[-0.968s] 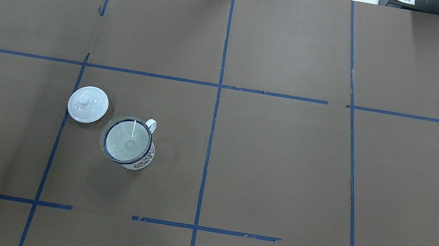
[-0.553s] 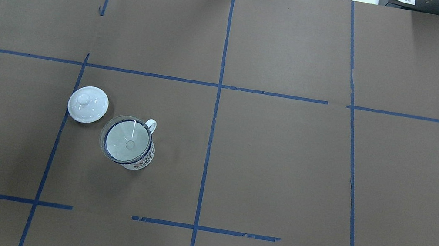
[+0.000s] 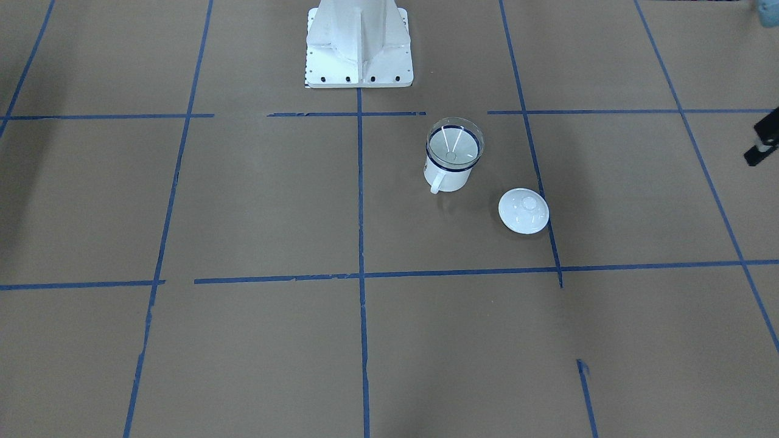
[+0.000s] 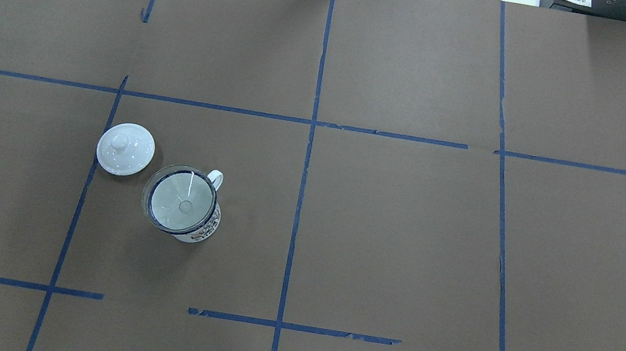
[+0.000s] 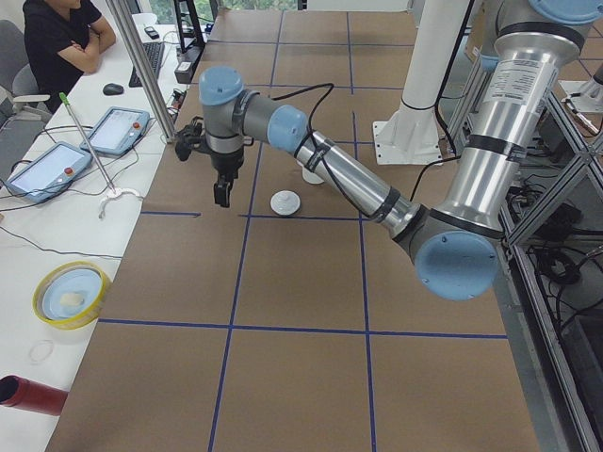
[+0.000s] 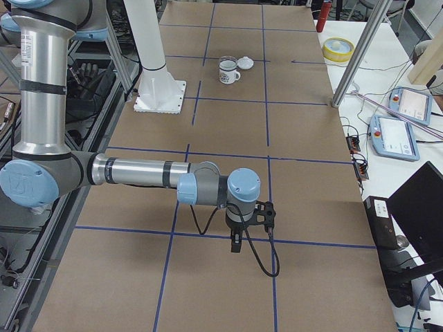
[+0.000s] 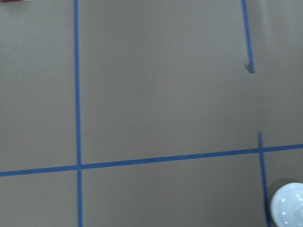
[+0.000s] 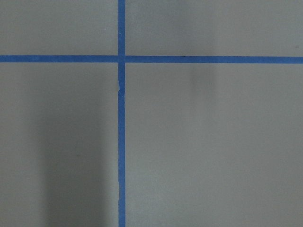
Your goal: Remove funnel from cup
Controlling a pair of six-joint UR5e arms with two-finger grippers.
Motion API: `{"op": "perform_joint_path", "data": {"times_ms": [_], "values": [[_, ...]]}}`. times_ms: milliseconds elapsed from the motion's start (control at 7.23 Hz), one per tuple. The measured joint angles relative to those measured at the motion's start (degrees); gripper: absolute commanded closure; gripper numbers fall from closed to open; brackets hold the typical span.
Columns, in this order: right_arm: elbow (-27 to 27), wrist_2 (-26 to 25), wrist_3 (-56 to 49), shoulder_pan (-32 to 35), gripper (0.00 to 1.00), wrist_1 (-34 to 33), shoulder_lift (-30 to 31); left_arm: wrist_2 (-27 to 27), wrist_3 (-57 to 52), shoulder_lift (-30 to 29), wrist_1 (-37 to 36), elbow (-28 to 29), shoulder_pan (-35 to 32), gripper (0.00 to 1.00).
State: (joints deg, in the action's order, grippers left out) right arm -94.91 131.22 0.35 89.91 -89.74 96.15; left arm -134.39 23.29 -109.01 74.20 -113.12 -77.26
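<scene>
The white cup (image 4: 200, 229) with a dark blue rim stands on the brown table left of centre, handle (image 4: 216, 176) pointing away from the robot. The clear funnel (image 4: 183, 203) sits in its mouth, and also shows in the front-facing view as the funnel (image 3: 454, 143) in the cup (image 3: 448, 177). From the right side the cup (image 6: 228, 70) is small and far. My left gripper (image 5: 222, 196) hangs above the table beyond the lid, apart from the cup. My right gripper (image 6: 236, 243) hovers far off at the table's other end. I cannot tell whether either is open or shut.
A round white knobbed lid (image 4: 125, 149) lies beside the cup, also seen as the lid (image 3: 523, 210). The robot base (image 3: 359, 45) stands behind the cup. A yellow bowl (image 5: 71, 294), teach pendants (image 5: 47, 169) and a seated person (image 5: 61, 38) are on the far side.
</scene>
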Motion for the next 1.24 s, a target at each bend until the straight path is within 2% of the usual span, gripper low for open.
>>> {"op": "perform_joint_path", "data": {"times_ms": [277,553,691,968,1245], "values": [[0.0,0.0,0.0,0.0,0.0,0.0,0.0,6.1,13.5,-3.8,-0.3,-6.0,10.5,0.0],[0.0,0.0,0.0,0.0,0.0,0.0,0.0,10.7,23.6,-4.5,-0.4,-12.0,19.2,0.0],[0.0,0.0,0.0,0.0,0.0,0.0,0.0,14.6,30.7,-4.6,-0.4,-14.1,24.9,0.0],[0.0,0.0,0.0,0.0,0.0,0.0,0.0,20.0,39.2,-5.9,-0.5,-13.9,33.6,0.0],[0.0,0.0,0.0,0.0,0.0,0.0,0.0,23.4,41.0,-8.7,-0.8,-9.7,37.9,0.0]]}}
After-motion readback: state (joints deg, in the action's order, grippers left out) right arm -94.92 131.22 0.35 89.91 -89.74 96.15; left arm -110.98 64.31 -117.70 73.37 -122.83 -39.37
